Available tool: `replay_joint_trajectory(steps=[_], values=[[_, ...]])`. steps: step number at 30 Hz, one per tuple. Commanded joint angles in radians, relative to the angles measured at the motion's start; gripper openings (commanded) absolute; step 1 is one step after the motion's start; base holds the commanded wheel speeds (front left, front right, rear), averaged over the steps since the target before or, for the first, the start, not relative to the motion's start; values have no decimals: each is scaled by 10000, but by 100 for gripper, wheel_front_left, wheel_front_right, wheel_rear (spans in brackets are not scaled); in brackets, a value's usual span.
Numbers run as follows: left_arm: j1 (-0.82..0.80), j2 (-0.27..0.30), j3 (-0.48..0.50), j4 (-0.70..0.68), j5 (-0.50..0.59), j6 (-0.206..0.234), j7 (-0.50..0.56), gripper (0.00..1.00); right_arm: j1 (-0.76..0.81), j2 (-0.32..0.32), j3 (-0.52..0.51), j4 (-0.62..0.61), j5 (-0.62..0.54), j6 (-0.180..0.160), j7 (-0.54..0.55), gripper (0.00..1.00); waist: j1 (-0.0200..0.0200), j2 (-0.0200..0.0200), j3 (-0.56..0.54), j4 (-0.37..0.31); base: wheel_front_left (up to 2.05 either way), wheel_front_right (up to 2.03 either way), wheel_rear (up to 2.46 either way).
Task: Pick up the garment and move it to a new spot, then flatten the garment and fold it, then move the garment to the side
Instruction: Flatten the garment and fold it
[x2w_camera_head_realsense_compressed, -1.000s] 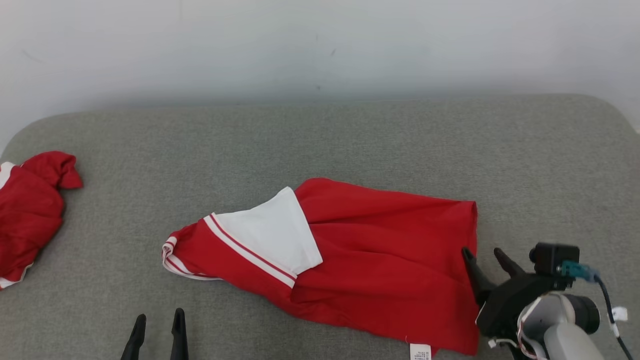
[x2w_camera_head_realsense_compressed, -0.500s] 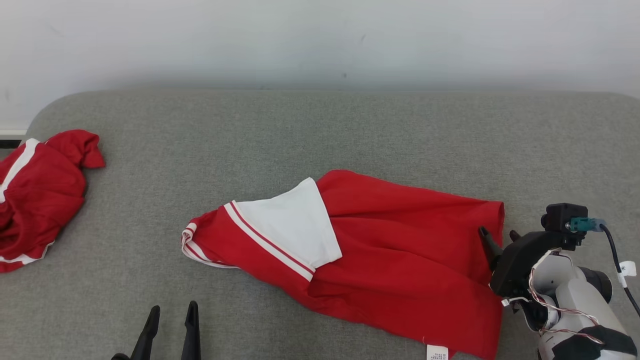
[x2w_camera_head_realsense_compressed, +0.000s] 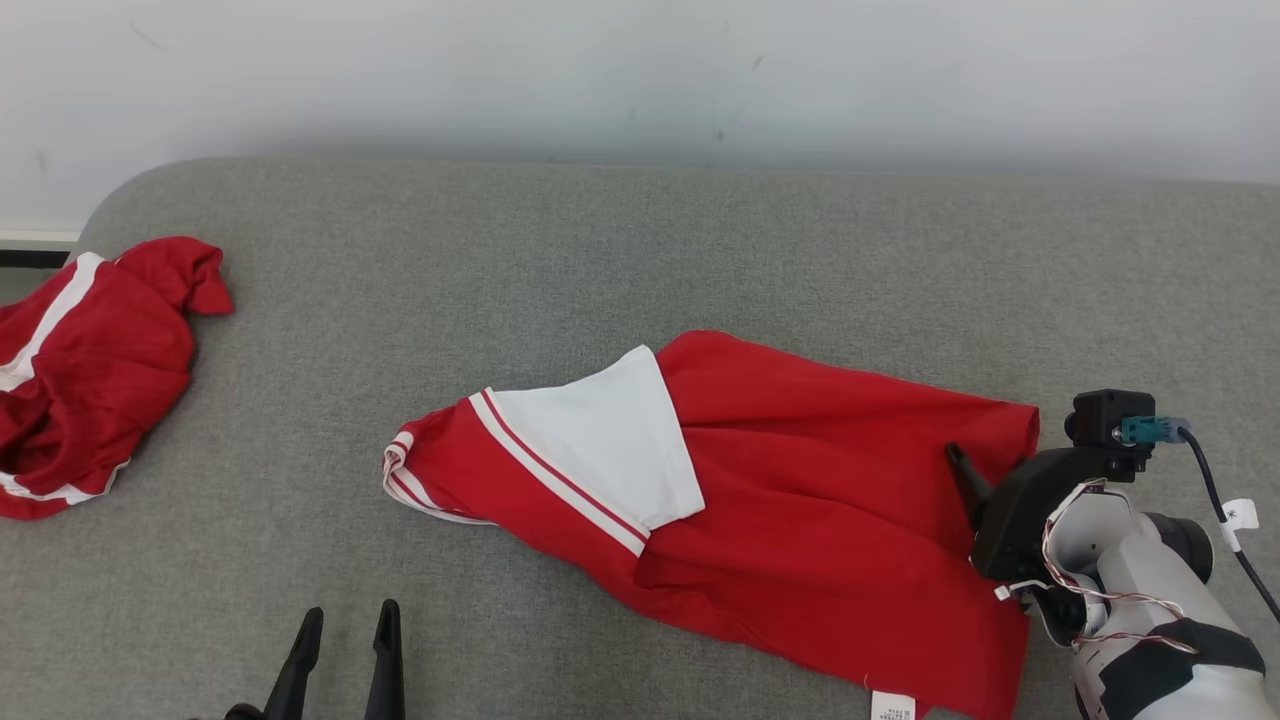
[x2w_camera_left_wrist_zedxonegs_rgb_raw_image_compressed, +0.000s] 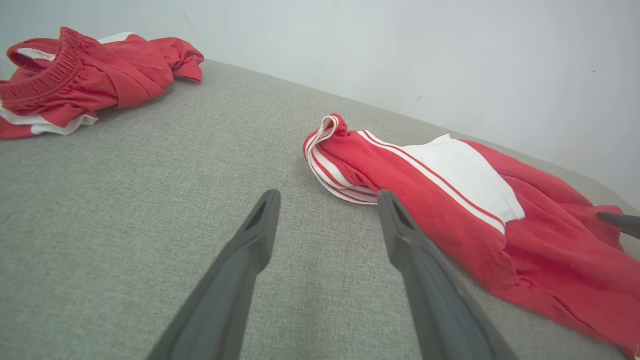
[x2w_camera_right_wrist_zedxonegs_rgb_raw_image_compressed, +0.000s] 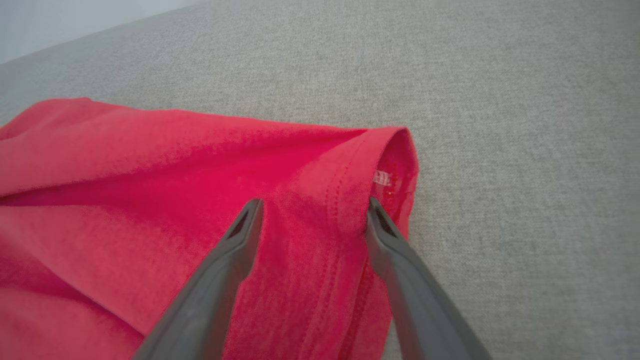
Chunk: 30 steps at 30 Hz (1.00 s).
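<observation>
Pale wall (x2w_camera_head_realsense_compressed: 600, 70) at 12 o'clock; grey woven-topped counter (x2w_camera_head_realsense_compressed: 600, 250) below it.

Garment (x2w_camera_head_realsense_compressed: 800, 500): red, with a white panel (x2w_camera_head_realsense_compressed: 600, 450) and white stripes. It lies flat-ish from the middle of the head view out toward 4 o'clock, creased and partly doubled over itself. A small label (x2w_camera_head_realsense_compressed: 893, 705) pokes out at its near edge, about 5 o'clock. A second red garment (x2w_camera_head_realsense_compressed: 90, 370) sits bunched at 9 o'clock, well apart.

Right hand (x2w_camera_right_wrist_zedxonegs_rgb_raw_image_compressed: 314, 202): at 4 o'clock, fingers apart and nothing clamped. Its wrist view shows one finger over the red cloth and the other at the stitched hem, just short of the far corner (x2w_camera_right_wrist_zedxonegs_rgb_raw_image_compressed: 390, 165). Whether the tips press the cloth, cannot tell.

Left hand (x2w_camera_head_realsense_compressed: 350, 610): at 7 o'clock, fingers apart and empty, over bare counter. It points at the striped end of the garment, near it and not touching.

Judgement: this is a grasp at the hem, ahead of the lift.

Risks:
- The hem is folded there, so closing may catch the top layer alone. The rest would then hang open or drag.
- A bite this close to the edge is thin, and the cloth may slide out once weight comes on.
- A tip driven too low could catch the woven cover along with the fabric.
- Lifting on one hand alone would likely bunch the garment and make flattening harder.
</observation>
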Motion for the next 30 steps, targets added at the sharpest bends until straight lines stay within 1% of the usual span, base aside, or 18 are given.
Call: replay_joint_trajectory(steps=[1,2,3,4,5,9,15,20,30], values=[[48,11,-2,-52,52,-48,-8,100,-76,-83,73,77,123,-26,-49,100,-1,0,21,20,0,0,0],[61,11,-16,-76,54,-51,-8,100,-145,-123,153,150,179,-26,-83,71,-1,0,43,34,0,0,0],[78,11,-27,-97,54,-46,-8,100,-226,-155,218,226,259,-26,-108,38,-1,0,65,49,0,0,0],[91,11,-38,-114,57,-42,-8,100,-306,-196,240,284,328,-26,-182,26,-1,0,93,65,0,0,0],[100,11,-48,-131,64,-39,-8,100,-380,-226,248,366,368,-26,-259,0,-1,0,117,81,0,0,0],[66,11,-110,-222,61,-34,-8,100,-824,-408,269,735,521,-26,-663,0,-1,0,287,206,0,0,0],[-114,11,-165,-409,-18,-8,-8,100,-1870,-679,-117,878,720,-26,-1379,0,-1,0,676,395,0,0,0],[-330,9,-252,-578,-92,-13,-8,100,-3087,-1118,-389,1087,425,-26,-1861,0,-1,0,1082,675,0,0,0],[-730,11,-605,-865,-312,-72,-8,100,-4938,-1656,-846,1995,-422,-26,-2841,0,-1,0,1703,1588,0,0,0]])
